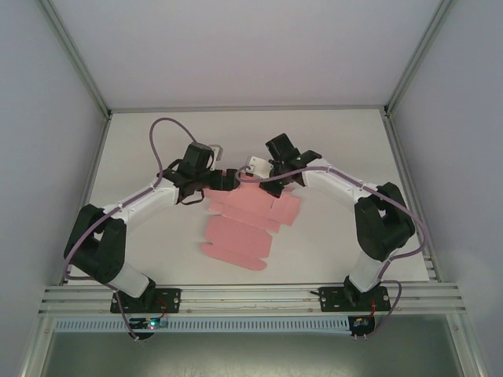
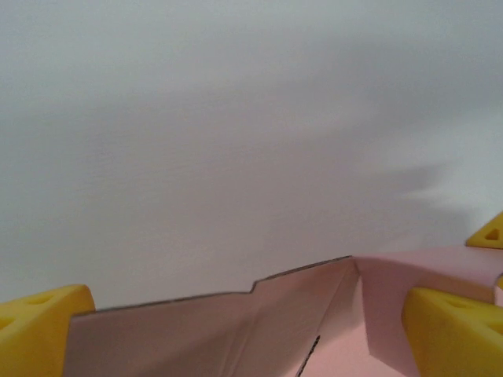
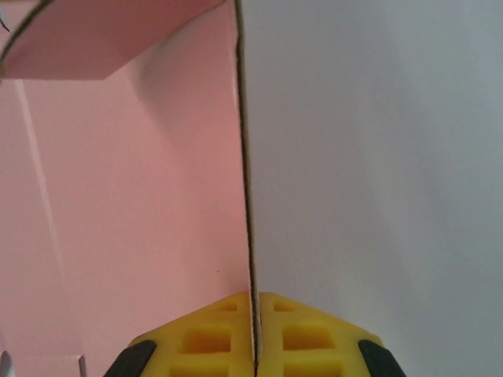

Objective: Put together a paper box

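Right tool pinches an edge of the pink die-cut paper box; left tool straddles it wide open, far flaps hidden.

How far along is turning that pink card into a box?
Little looks done: the pink die-cut card sheet lies mostly flat on the white table. In hand: the right gripper is shut on one card edge, the left gripper open either side of a creased panel. Left: folding up walls and tucking flaps.

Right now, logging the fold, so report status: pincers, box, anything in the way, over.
Right pincer shut on paper box edge. Left pincer open, straddling a raised panel. Box unfolded, mostly flat. No obstruction seen.
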Controlling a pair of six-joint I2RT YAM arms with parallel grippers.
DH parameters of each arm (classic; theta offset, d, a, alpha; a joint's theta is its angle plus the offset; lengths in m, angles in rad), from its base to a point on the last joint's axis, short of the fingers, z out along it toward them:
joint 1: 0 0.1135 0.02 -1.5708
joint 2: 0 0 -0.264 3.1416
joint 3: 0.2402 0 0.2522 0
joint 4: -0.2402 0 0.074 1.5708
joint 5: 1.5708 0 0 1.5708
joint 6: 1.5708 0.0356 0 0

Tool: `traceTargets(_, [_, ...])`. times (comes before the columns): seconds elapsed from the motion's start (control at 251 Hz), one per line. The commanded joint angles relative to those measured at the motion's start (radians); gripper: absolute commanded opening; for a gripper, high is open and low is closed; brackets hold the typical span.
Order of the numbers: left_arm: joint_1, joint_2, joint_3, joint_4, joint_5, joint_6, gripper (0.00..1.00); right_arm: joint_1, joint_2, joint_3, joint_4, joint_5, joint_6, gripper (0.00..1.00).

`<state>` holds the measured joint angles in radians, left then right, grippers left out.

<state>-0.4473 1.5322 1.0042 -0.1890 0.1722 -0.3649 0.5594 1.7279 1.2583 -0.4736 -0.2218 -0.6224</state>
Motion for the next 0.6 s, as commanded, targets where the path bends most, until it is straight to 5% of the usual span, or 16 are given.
traceTargets(0.0, [-0.025, -0.016, -0.019, -0.102, -0.096, -0.014, 1.0, 0.013, -0.08, -0.007, 0.179, -0.06, 0.072, 0.0])
traceTargets(0.192, [-0.024, -0.075, -0.058, -0.086, -0.101, -0.061, 1.0, 0.011, -0.11, -0.048, 0.164, -0.104, 0.056, 0.0])
traceTargets(0.387, [0.008, -0.226, -0.137, -0.061, 0.015, -0.101, 1.0, -0.014, -0.125, -0.06, 0.148, -0.053, 0.056, 0.0])
traceTargets(0.599, [0.073, -0.465, -0.229, -0.232, -0.128, -0.138, 1.0, -0.046, -0.136, -0.077, 0.125, -0.098, 0.039, 0.0])
